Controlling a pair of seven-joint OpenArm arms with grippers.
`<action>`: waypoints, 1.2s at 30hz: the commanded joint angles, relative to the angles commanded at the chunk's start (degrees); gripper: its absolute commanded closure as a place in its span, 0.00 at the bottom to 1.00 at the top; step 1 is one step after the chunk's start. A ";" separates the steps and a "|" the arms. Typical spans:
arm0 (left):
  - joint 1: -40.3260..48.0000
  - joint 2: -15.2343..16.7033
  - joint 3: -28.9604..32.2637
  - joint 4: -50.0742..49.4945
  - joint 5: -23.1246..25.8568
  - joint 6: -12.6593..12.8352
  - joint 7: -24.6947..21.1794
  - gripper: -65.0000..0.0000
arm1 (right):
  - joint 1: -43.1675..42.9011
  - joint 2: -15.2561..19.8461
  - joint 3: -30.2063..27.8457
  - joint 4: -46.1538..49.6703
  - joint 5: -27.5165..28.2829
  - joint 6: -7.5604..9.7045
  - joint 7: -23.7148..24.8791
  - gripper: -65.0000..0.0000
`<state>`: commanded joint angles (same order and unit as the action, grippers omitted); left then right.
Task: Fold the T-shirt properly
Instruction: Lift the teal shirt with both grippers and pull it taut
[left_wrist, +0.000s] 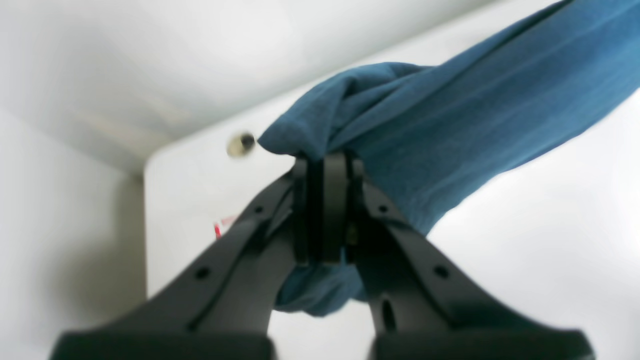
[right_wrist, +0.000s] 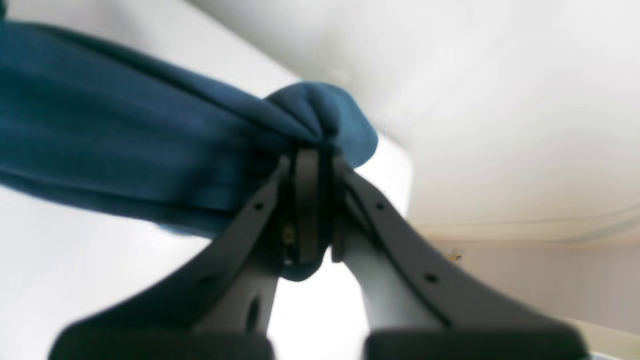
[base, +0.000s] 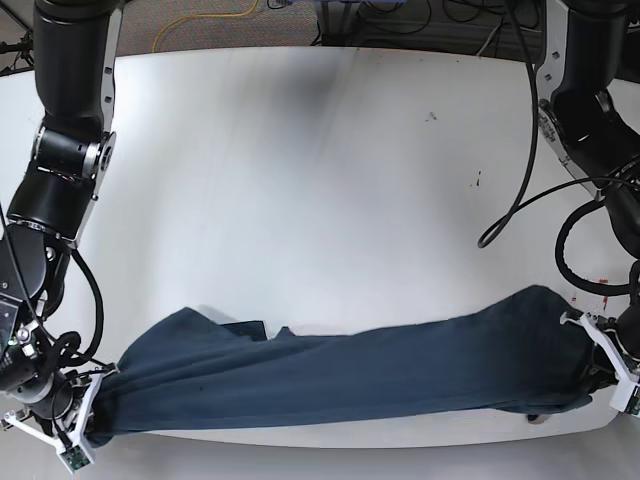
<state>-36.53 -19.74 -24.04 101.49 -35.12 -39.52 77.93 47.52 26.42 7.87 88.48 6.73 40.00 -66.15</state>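
Note:
The dark navy T-shirt (base: 340, 375) is stretched in a long band across the front of the white table, between my two grippers. My left gripper (base: 598, 378) is at the right end in the base view, shut on a bunched corner of the T-shirt (left_wrist: 400, 130); its jaws pinch the cloth in the left wrist view, where the gripper (left_wrist: 327, 165) shows close up. My right gripper (base: 92, 415) is at the left end, shut on the other bunched end of the T-shirt (right_wrist: 150, 145); the gripper (right_wrist: 312, 155) clamps the fabric. A loose flap lies on the table near the left.
The white table (base: 320, 180) stretches far behind the shirt, with small dark marks at the right back. Black cables (base: 520, 190) hang beside the right-hand arm. The table's front edge (base: 330, 455) is just below the shirt. A rounded table corner (left_wrist: 155, 165) is near the left gripper.

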 joint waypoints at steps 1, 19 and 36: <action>0.09 0.00 0.00 -0.09 0.00 0.09 -0.09 1.00 | -0.44 -0.09 0.00 0.00 0.00 0.00 0.00 1.00; -7.38 0.26 0.35 -2.90 2.11 3.34 -4.40 1.00 | 6.33 -1.58 -0.53 -1.93 -0.26 0.00 0.00 1.00; -8.35 0.18 0.26 -8.88 1.67 3.25 -4.40 1.00 | 7.03 -1.41 0.00 -0.97 0.18 0.00 -2.46 1.00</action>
<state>-44.88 -19.56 -23.78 92.62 -33.45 -36.26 73.54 54.55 25.01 7.87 87.52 6.90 40.00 -68.62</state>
